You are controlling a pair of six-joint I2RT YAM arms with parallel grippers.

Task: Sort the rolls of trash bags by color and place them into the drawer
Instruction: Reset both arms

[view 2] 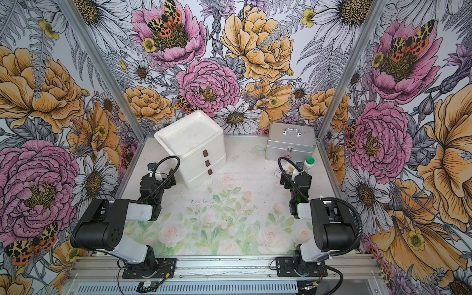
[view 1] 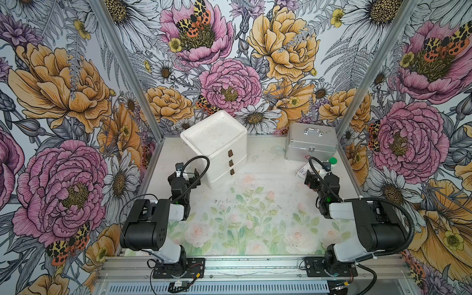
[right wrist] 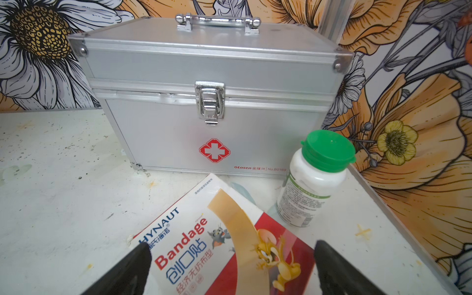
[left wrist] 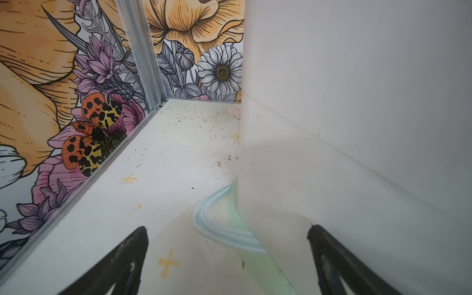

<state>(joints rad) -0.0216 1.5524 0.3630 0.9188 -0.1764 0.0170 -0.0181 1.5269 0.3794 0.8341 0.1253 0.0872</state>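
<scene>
At the far left of the flower-printed table (view 1: 255, 209), the white three-drawer chest (view 1: 219, 150) stands with all three drawers pushed in, its brown pull tabs (view 1: 231, 163) turned toward the near right. My left gripper (view 1: 186, 174) sits just beside the chest's left wall, jaws spread wide and holding nothing. In the left wrist view that white wall rises right behind one finger (left wrist: 321, 245), and I cannot tell whether the two touch. Across the table at the far right, my right gripper (view 1: 313, 178) hangs with jaws likewise apart and empty above a HYNAUT bandage box (right wrist: 217, 242) lying flat. Just beside the box, toward the right wall, a white bottle (right wrist: 311, 184) with a green cap stands upright. Beyond both, at the table's far edge, sits a silver first-aid case (right wrist: 212, 102) marked with a red cross, lid down and latch fastened
</scene>
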